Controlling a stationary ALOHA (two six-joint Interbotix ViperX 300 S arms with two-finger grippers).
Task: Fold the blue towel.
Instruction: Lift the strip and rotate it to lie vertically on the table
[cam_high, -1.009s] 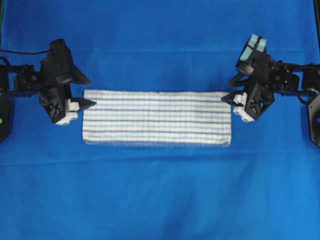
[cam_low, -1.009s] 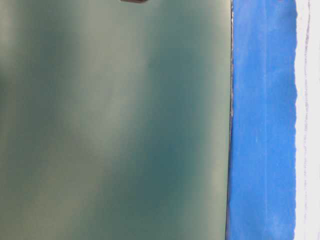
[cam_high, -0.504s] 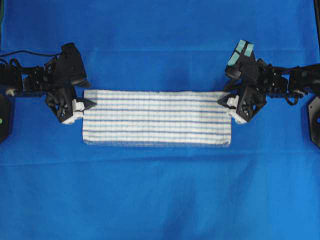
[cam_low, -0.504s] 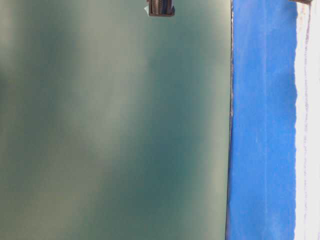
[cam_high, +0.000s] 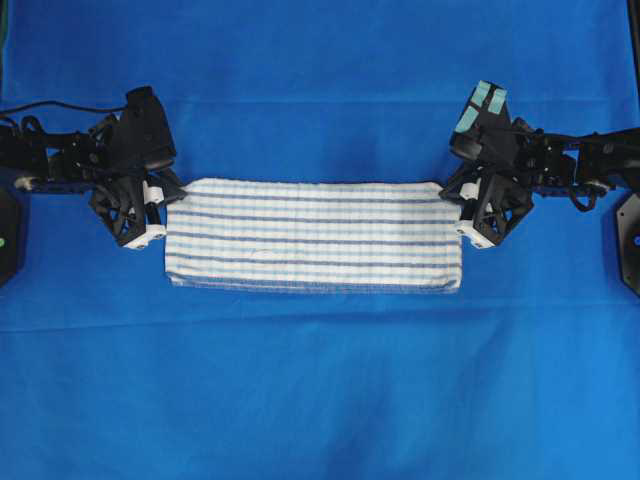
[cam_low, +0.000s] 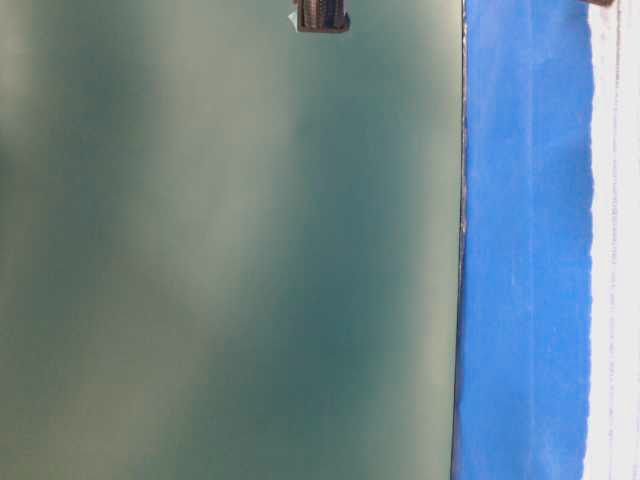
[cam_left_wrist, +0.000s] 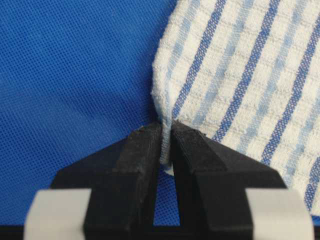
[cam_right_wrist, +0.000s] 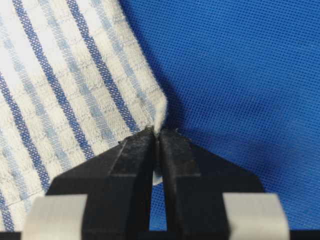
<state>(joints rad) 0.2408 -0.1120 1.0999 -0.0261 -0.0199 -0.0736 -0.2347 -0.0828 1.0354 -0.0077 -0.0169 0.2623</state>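
Left gripper (cam_left_wrist: 166, 137): jaws closed tight on a pinch of the blue towel (cam_left_wrist: 240, 85), a thin ridge of its edge standing up between the black fingertips (cam_left_wrist: 142, 145). Right gripper (cam_right_wrist: 157, 135): jaws likewise together, clamped on a small peak of the same towel at its corner, white fabric showing in the slit between the pads.

Overhead view: left gripper (cam_high: 165, 195) sits at the towel's far left corner, right gripper (cam_high: 462, 193) at the far right corner. Both arms reach in level from the sides of the frame. The towel (cam_high: 315, 236) lies flat as a long narrow rectangle, stripes running along its length, near the middle of the large blue cloth (cam_high: 320, 390) that covers the table. The two gripped corners are drawn slightly inward, rounding the far edge at each end. Near edge straight, a thin fringe of lower layer showing beneath it.

Table-level view: mostly a blurred grey-green surface (cam_low: 230, 250), a strip of blue cloth on the right; towel's white edge visible at the far right.
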